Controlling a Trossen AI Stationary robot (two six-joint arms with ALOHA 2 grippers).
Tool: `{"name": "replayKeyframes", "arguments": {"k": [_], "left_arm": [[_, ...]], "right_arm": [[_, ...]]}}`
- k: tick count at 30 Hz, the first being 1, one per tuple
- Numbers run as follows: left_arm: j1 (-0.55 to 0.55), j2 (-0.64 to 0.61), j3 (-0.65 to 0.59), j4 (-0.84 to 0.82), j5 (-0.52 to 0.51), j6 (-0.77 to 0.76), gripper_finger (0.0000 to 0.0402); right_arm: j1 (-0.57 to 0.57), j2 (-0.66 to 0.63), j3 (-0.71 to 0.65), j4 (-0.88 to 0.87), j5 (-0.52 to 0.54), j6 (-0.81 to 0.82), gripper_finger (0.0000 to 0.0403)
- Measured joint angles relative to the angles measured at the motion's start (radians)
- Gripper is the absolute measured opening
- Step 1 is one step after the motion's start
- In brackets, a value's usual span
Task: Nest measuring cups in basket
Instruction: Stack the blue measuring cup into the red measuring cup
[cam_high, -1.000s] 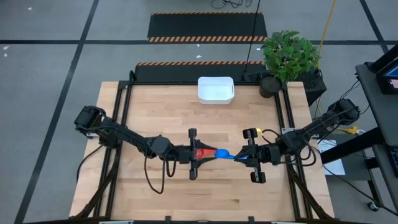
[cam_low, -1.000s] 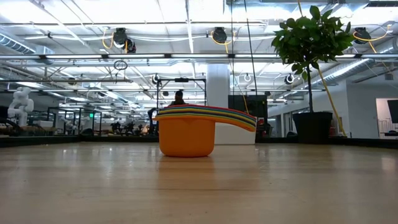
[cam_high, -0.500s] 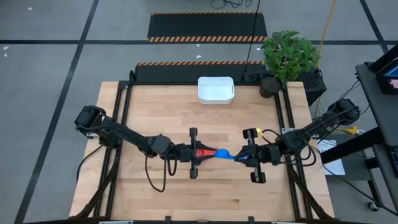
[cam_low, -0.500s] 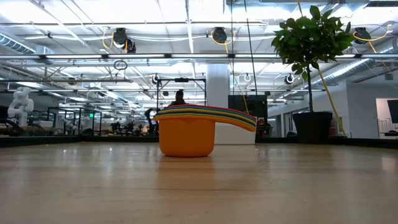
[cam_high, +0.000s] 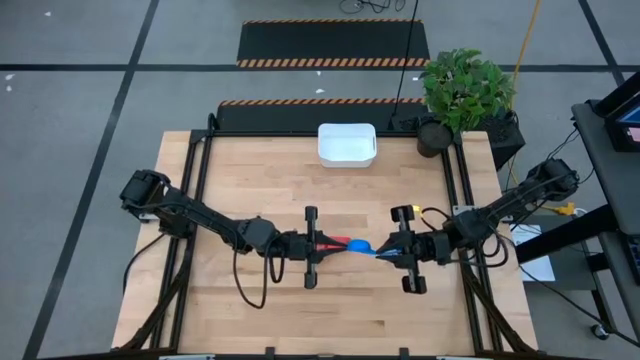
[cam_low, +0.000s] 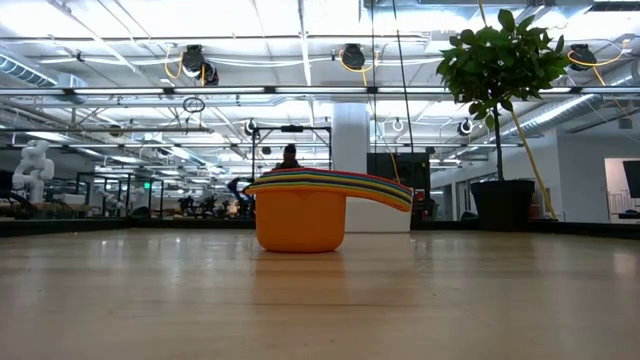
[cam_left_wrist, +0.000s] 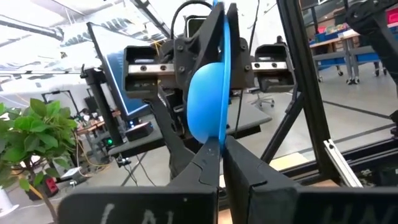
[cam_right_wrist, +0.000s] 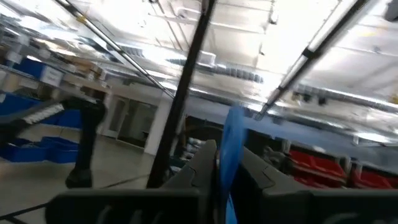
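A light blue measuring cup (cam_high: 358, 245) hangs in the air over the middle of the table, between my two grippers. My left gripper (cam_high: 340, 243) is shut on it from the table's left, and my right gripper (cam_high: 383, 251) is shut on it from the right. A nested stack of measuring cups (cam_low: 300, 215), orange outermost with coloured rims, stands on its base on the table; in the high view my left arm covers it. The white basket (cam_high: 347, 144) sits at the table's far edge. My left gripper pinches the cup's wall at the rim (cam_left_wrist: 222, 138), on the side away from the handle, one finger on the bowl's outside (cam_left_wrist: 208, 158) and one on the open side. The fingers come about level from the table's left. The cup is on its side, clear of the table. My right gripper pinches the cup's flat blue handle (cam_right_wrist: 234, 146) between its two fingers (cam_right_wrist: 205, 163), coming from the table's right and tipped a little upward. The handle stands on edge between them. The cup is lifted clear.
A potted plant (cam_high: 465, 95) in a black pot stands at the table's far right corner. Bare wooden tabletop (cam_high: 260, 180) lies between the arms and the basket. Black frame rails (cam_high: 200, 170) run along the table's sides.
My left gripper has shut on the rim of the blue cup, which my right gripper keeps holding by the handle. Neither arm has moved, and the cup stays where it was.
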Motion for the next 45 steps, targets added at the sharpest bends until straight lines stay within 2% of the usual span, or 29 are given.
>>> {"name": "replayKeyframes", "arguments": {"k": [4,8,16,19,23,26,30,34,39,45], "left_arm": [[0.000,-0.009,0.000,-0.010,-0.007,-0.002,0.0004],[-0.001,-0.066,0.000,-0.101,-0.040,-0.031,0.0004],[-0.024,-0.284,0.000,-0.483,-0.161,-0.115,0.0003],[-0.024,-0.356,0.000,-0.668,-0.163,-0.183,0.0003],[-0.024,-0.422,0.000,-0.900,-0.148,-0.261,0.0008],[-0.024,-0.436,0.000,-1.007,-0.130,-0.310,0.0006],[-0.023,-0.436,0.000,-1.050,-0.076,-0.313,0.0004],[-0.009,-0.433,0.000,-1.058,0.002,-0.313,0.0011],[-0.007,-0.433,0.000,-1.097,0.003,-0.311,0.0005],[-0.004,-0.433,0.000,-1.095,0.003,-0.310,0.0013]], "right_arm": [[0.007,-0.001,0.000,-0.019,0.101,-0.001,0.0055],[0.020,-0.018,0.000,-0.063,0.181,-0.015,0.0108],[0.053,-0.119,0.000,-0.295,0.416,0.010,0.0214],[0.046,-0.162,0.000,-0.423,0.438,0.077,0.0230],[0.021,-0.207,0.002,-0.564,0.437,0.164,0.0230],[-0.011,-0.219,0.032,-0.725,0.370,0.249,0.0224],[-0.070,-0.195,0.071,-0.881,0.183,0.352,0.0217],[-0.114,-0.157,0.071,-0.889,0.136,0.367,0.0216],[-0.161,-0.130,0.072,-0.876,-0.007,0.406,0.0215],[-0.194,-0.106,0.072,-0.837,-0.053,0.423,0.0204]]}}
